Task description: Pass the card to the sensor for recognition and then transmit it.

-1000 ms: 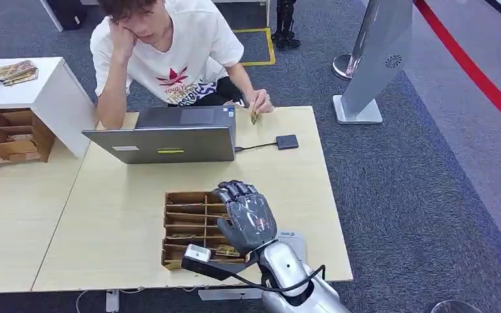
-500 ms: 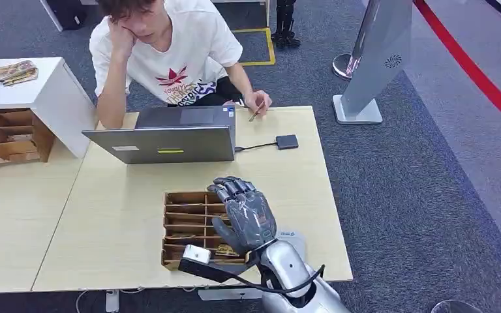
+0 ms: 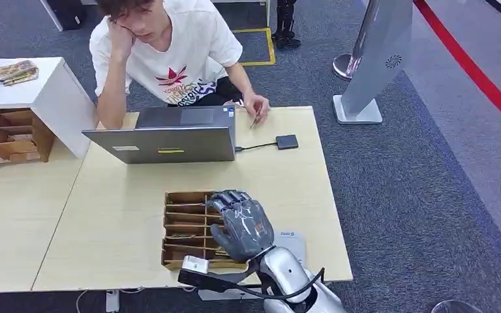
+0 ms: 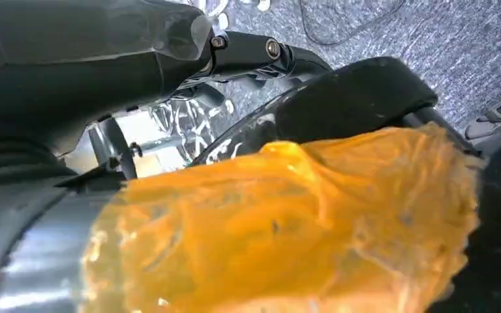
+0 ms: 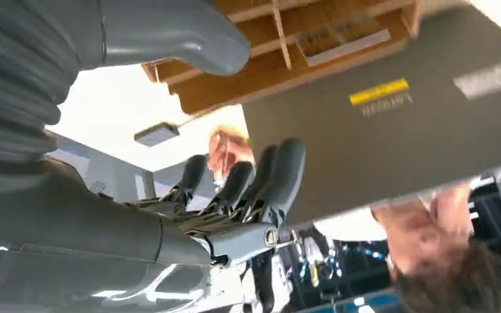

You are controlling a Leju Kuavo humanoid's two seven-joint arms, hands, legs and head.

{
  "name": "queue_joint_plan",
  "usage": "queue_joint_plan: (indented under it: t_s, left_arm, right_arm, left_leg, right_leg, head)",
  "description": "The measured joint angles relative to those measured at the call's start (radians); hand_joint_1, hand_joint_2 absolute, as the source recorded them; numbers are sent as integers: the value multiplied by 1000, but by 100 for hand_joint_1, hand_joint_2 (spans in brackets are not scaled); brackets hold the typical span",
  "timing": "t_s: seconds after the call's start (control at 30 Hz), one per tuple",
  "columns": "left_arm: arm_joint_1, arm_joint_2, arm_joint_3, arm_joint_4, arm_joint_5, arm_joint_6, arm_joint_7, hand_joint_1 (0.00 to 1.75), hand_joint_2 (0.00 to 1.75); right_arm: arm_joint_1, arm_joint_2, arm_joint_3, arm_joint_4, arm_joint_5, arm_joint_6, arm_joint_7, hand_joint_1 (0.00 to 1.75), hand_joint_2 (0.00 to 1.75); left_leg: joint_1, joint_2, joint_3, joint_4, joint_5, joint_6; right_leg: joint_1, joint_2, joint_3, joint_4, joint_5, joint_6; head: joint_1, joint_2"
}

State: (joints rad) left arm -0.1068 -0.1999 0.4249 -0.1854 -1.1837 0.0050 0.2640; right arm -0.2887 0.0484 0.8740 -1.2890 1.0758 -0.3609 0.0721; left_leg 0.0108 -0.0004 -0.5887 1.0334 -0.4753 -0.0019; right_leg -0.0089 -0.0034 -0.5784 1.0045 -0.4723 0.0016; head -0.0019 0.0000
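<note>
A wooden card tray (image 3: 181, 207) with several slots sits near the table's front edge; it also shows in the right wrist view (image 5: 300, 59). My right hand (image 3: 242, 225) hovers low over the tray's right side, back up. Its fingers (image 5: 280, 176) are stretched out and apart from the thumb (image 5: 189, 39), with nothing between them. The small black sensor (image 3: 287, 141) lies at the far right of the table, cabled to the laptop (image 3: 169, 143). A seated person pinches a card (image 3: 254, 119) beside the laptop. My left wrist view is mostly filled by a blurred orange wrap.
A white slip (image 3: 291, 239) lies on the table right of my wrist. A white cabinet (image 3: 45, 91) with another wooden tray (image 3: 13, 137) stands at the left. A grey kiosk stand (image 3: 378, 59) rises on the carpet to the right.
My right hand has come slightly back toward me over the tray's right side. The person's hand with the card has dipped toward the table.
</note>
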Motion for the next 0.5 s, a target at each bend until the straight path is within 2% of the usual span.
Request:
queue_joint_plan:
  t_s: [0.07, 0.5]
  left_arm:
    - [-1, 0, -5, 0, -1, -1, 2, 0, 0]
    - [-10, 0, -34, -1, -27, -16, 14, 0, 0]
  right_arm:
    - [0, 0, 1, 11, 0, 0, 1, 75, 175]
    - [-23, 15, 8, 127, 16, -1, 26, 80, 175]
  left_leg:
    - [0, 0, 0, 0, 0, 0]
    - [0, 0, 0, 0, 0, 0]
  right_leg:
    - [0, 0, 0, 0, 0, 0]
    - [0, 0, 0, 0, 0, 0]
  head:
    - [0, 0]
    - [0, 0]
